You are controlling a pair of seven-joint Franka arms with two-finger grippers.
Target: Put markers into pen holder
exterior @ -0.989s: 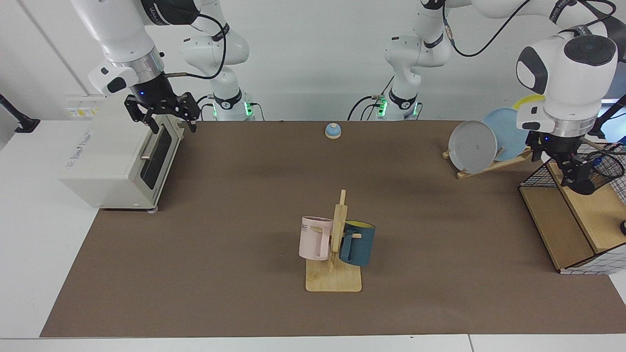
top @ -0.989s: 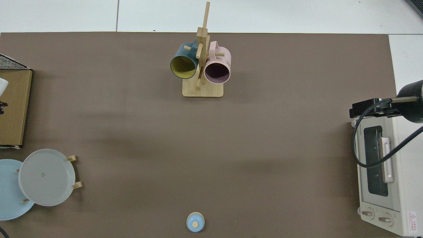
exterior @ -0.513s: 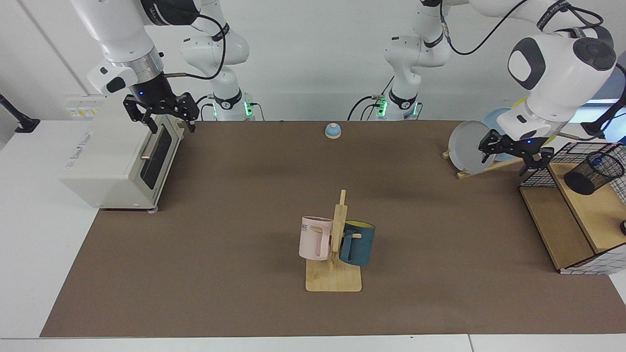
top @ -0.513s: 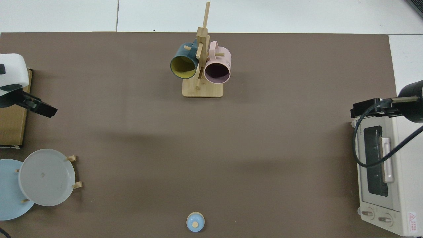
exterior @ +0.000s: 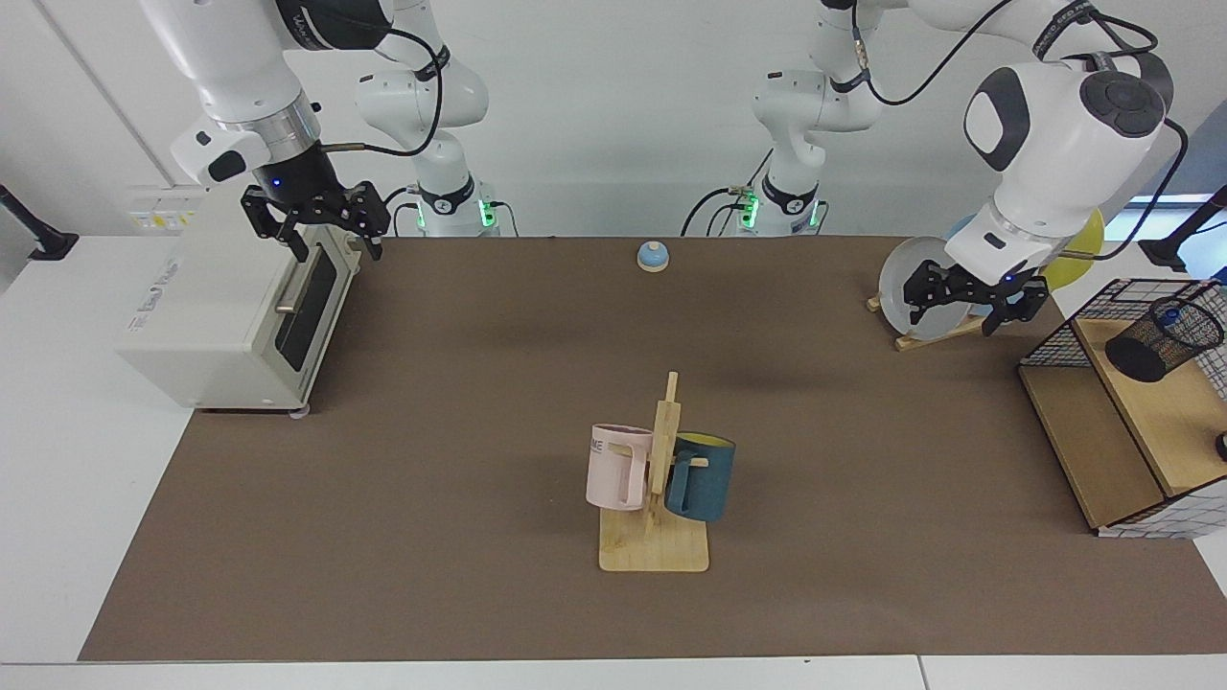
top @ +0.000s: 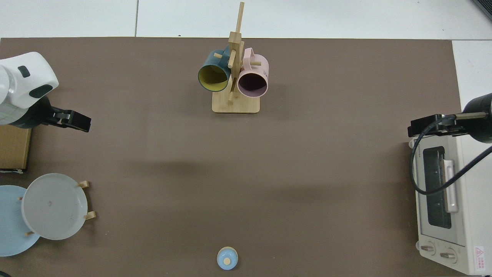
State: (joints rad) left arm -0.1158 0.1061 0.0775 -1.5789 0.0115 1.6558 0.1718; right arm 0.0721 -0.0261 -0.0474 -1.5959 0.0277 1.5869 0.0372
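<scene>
The marker (exterior: 1167, 312): one is visible, only its blue cap, standing inside the pen holder (exterior: 1164, 339); its body is obscured by the mesh. The one pen holder sits on the upper wooden board of the wire basket (exterior: 1054, 337), at 3 o'clock in the facing view; in the top view the holder falls outside the frame. Two grippers are present. The left gripper (exterior: 968, 305) hangs empty with fingers spread, in front of the grey plate (exterior: 911, 276), at 9 o'clock from the holder and well apart from it. The right gripper (exterior: 331, 235) waits above the toaster oven (exterior: 225, 316), fingers apart, empty. Two mugs hang on one rack (exterior: 661, 479).
</scene>
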